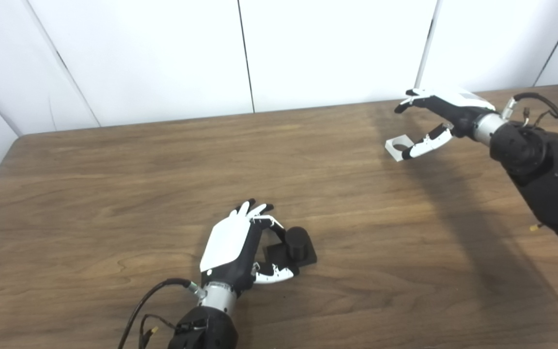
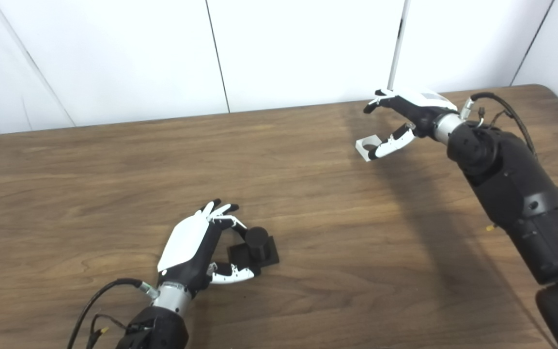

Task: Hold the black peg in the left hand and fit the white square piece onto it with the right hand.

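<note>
The black peg [image 1: 299,241], a short cylinder on a square black base, stands on the wooden table [image 1: 114,194] near the front middle. My left hand [image 1: 233,242] is cupped around its left side, with the fingers [image 1: 265,220] arched just behind the base and the thumb at the base's near edge; the hand looks open. Far back on the right lies the white square piece [image 1: 397,147] with its round hole facing up. My right hand [image 1: 436,118] hovers open over it, thumb beside its right edge and fingers [image 1: 412,99] spread above.
White wall panels [image 1: 308,48] stand right behind the table's back edge. Cables hang from both forearms. My right arm [image 1: 540,169] stretches along the table's right side and casts a long shadow there.
</note>
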Available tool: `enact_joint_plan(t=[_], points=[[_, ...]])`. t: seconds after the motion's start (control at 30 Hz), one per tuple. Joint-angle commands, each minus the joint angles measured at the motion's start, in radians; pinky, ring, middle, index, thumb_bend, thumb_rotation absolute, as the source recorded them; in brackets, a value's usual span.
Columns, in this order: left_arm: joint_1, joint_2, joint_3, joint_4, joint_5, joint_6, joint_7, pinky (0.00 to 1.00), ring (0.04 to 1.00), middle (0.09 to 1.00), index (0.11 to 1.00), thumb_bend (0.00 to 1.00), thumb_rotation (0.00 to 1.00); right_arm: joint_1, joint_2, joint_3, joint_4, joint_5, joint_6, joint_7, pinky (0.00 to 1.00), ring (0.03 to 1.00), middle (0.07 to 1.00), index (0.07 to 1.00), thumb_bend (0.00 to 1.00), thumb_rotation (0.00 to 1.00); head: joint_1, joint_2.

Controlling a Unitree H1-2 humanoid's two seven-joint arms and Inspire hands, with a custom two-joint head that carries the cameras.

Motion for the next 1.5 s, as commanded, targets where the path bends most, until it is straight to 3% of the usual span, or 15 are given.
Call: enact_joint_plan(t=[0.0,0.77,1.47], points=[[0.000,0.008,0.004,-0.023,0.021,0.001,-0.001,1.00,1.000,0.904,0.494,0.51,0.06,-0.075,-0.013,0.000,0.001,-0.015,-0.024,-0.009,1.00,1.000,0.988,0.821,0.80,0.28,-0.001,0.000],[0.003,-0.004,-0.005,-0.035,0.046,0.015,-0.014,1.00,1.000,0.908,0.494,0.51,0.06,-0.170,-0.018,0.123,0.172,-0.155,-0.084,-0.003,1.00,1.000,0.983,0.806,0.81,0.24,-0.002,0.008],[0.000,-0.023,-0.006,-0.029,0.060,0.018,-0.016,1.00,1.000,0.906,0.494,0.51,0.06,-0.192,0.010,0.167,0.236,-0.186,-0.105,0.006,1.00,1.000,0.977,0.797,0.80,0.26,-0.001,0.012]])
